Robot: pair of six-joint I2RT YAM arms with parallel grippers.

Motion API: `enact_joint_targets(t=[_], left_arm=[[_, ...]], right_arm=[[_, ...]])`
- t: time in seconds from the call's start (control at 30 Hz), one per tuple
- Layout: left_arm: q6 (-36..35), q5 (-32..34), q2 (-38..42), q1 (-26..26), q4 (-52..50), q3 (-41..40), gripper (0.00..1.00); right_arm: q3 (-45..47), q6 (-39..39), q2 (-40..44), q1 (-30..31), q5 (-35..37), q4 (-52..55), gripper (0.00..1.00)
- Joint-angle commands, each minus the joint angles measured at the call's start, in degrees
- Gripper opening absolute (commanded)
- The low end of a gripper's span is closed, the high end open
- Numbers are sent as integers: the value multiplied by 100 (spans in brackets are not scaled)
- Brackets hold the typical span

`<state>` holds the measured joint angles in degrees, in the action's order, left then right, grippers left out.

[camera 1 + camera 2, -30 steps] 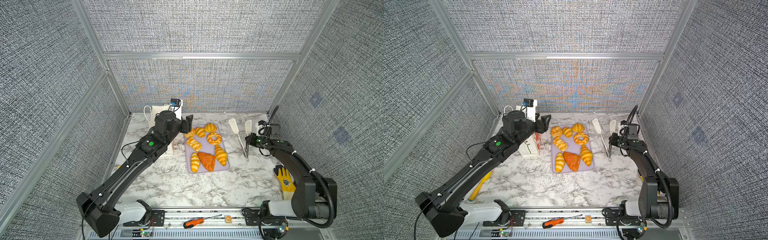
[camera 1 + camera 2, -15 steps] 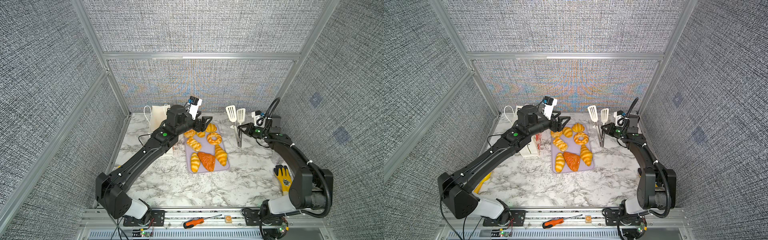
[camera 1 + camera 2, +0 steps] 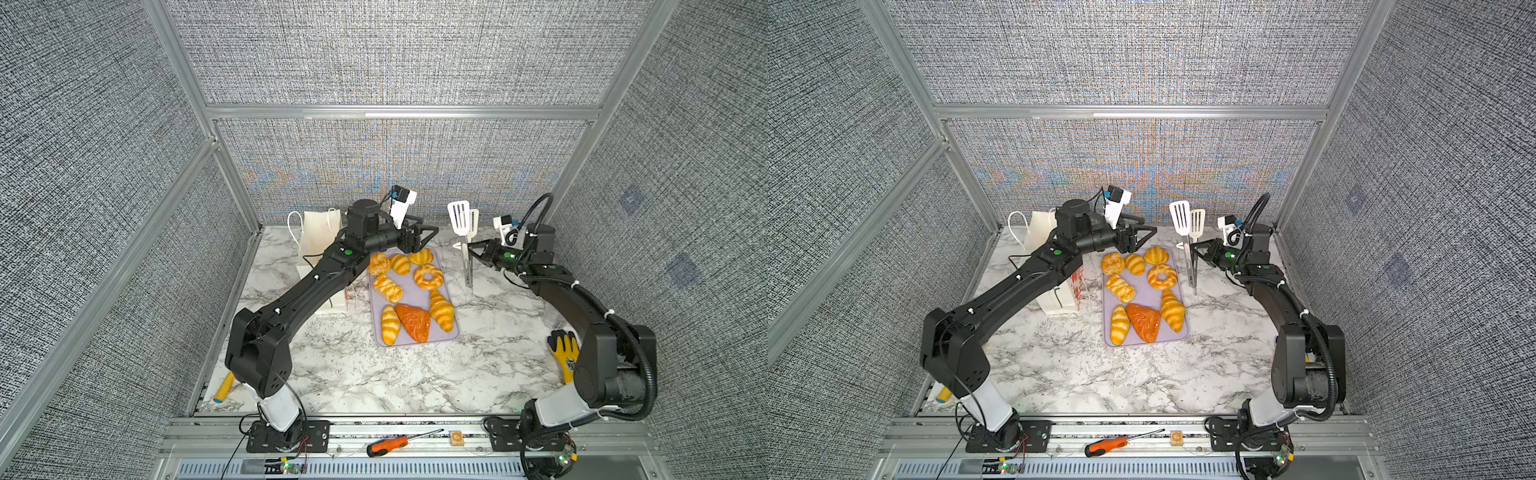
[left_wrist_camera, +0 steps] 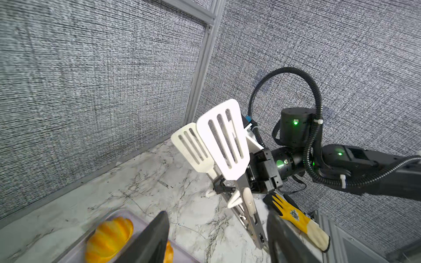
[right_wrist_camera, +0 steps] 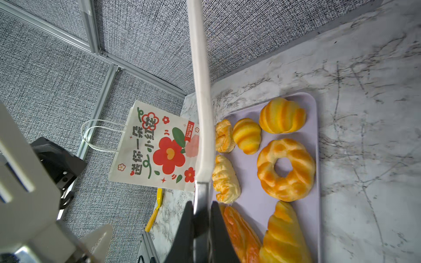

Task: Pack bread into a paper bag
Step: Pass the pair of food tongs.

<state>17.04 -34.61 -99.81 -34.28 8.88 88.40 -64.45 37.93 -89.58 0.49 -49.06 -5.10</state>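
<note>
So far nothing is packed. On the marble table (image 3: 374, 374) the paper bag (image 3: 316, 232) stands upright near the far left corner, partly behind the left arm. No pastry shows at its mouth, though its inside is hidden. Just beside it lies the lilac tray (image 3: 411, 293), with all eight pieces of bread (image 3: 429, 276) on it, none lifted. Right of the tray, the tongs (image 3: 464, 226) stand nearly upright with their white slotted blades uppermost. The blades are close together with only a slight gap, and they grip nothing. The right gripper (image 3: 473, 250) is clamped on their metal handle partway down. The left gripper (image 3: 426, 237) hangs spread and empty over the tray's far end, pointing toward the tongs. By my judgement the whole job is left: take up each piece and drop it in the bag.
</note>
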Motion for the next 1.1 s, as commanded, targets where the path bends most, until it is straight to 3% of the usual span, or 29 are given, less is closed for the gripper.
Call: enact_joint_targets(t=[0.0, 0.37, 0.67, 1.07], left_arm=[[310, -549, -269, 27, 501, 178, 67], [766, -1013, -688, 44, 1333, 208, 58], [1043, -1369, -979, 250, 1568, 351, 52], [1468, -1847, -1356, 299, 1941, 625, 47]], right_arm=[[-106, 361, -87, 63, -234, -475, 0], [-362, 1072, -509, 248, -699, -958, 0], [-336, 2406, -936, 388, -1123, -2554, 0], [-668, 1779, -1104, 530, -985, -1743, 0]])
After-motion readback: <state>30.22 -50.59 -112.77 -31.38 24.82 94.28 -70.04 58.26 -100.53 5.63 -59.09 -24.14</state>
